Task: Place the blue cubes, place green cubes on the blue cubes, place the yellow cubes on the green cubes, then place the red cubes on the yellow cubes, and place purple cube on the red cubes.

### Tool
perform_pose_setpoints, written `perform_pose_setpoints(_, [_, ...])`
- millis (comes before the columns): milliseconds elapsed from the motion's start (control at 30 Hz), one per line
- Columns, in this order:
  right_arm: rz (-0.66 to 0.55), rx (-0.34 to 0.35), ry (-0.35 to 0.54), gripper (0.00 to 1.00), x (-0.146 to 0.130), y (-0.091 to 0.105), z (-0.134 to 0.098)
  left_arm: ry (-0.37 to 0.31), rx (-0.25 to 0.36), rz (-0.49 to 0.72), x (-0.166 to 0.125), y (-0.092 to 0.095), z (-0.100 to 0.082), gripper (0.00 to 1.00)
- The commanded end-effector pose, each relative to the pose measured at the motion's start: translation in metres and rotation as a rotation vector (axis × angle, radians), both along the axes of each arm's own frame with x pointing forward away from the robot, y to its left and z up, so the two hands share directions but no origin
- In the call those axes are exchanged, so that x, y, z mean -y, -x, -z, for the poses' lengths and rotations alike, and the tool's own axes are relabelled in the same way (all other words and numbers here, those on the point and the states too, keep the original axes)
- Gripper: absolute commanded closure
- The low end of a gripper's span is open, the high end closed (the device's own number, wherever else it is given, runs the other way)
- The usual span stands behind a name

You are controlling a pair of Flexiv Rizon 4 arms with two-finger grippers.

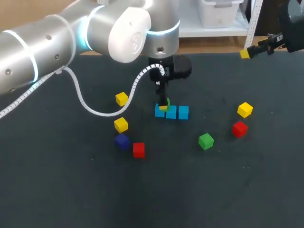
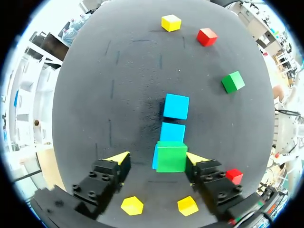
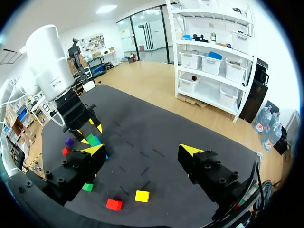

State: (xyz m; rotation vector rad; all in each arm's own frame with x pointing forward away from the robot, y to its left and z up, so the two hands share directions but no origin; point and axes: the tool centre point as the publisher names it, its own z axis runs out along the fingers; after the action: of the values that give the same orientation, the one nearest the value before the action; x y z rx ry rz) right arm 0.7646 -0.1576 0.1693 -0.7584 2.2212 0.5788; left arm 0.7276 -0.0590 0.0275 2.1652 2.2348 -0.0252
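Left gripper released around the stacked green cube; right gripper released and empty.
Between the left jaws, the stacked green cube rests on the nearest blue cube, close against one finger with a clear gap to the other. Just ahead lie the second blue cube and the third blue cube, in line. Farther ahead sits a loose green cube, then a red cube and a yellow cube. The right jaws stand wide, well apart from the row.
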Motion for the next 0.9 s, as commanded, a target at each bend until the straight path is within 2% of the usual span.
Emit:
perform_pose_setpoints(33, [-0.002, 0.001, -0.002, 0.00, 0.0002, -0.0004, 0.0007, -0.010, -0.002, 0.016, 0.0009, -0.0001, 0.0009, 0.59])
perform_pose_setpoints(467, [-0.002, 0.001, -0.002, 0.00, 0.0002, -0.0004, 0.0007, -0.012, 0.000, 0.039, -0.0012, 0.0030, 0.0000, 0.58])
perform_pose_setpoints(500, [-0.002, 0.001, -0.002, 0.00, 0.0002, -0.0004, 0.0007, -0.012, -0.001, 0.041, -0.0016, 0.0033, -0.0002, 0.59])
perform_pose_setpoints(567, [-0.002, 0.001, -0.002, 0.00, 0.0002, -0.0004, 0.0007, -0.011, -0.002, 0.043, -0.0023, 0.0044, -0.0006, 0.72])
perform_pose_setpoints(700, [-0.002, 0.001, -0.002, 0.00, 0.0002, -0.0004, 0.0007, -0.009, -0.002, 0.042, -0.0031, 0.0060, -0.0018, 0.72])
perform_pose_setpoints(767, [-0.002, 0.001, -0.002, 0.00, 0.0002, -0.0004, 0.0007, -0.007, -0.002, 0.042, -0.0034, 0.0067, -0.0021, 0.76])
perform_pose_setpoints(833, [-0.002, 0.001, -0.002, 0.00, 0.0002, -0.0004, 0.0007, -0.007, -0.003, 0.042, -0.0038, 0.0076, -0.0022, 0.86])
perform_pose_setpoints(900, [-0.002, 0.001, -0.002, 0.00, 0.0002, -0.0004, 0.0007, -0.007, -0.004, 0.045, -0.0041, 0.0087, -0.0022, 0.87])
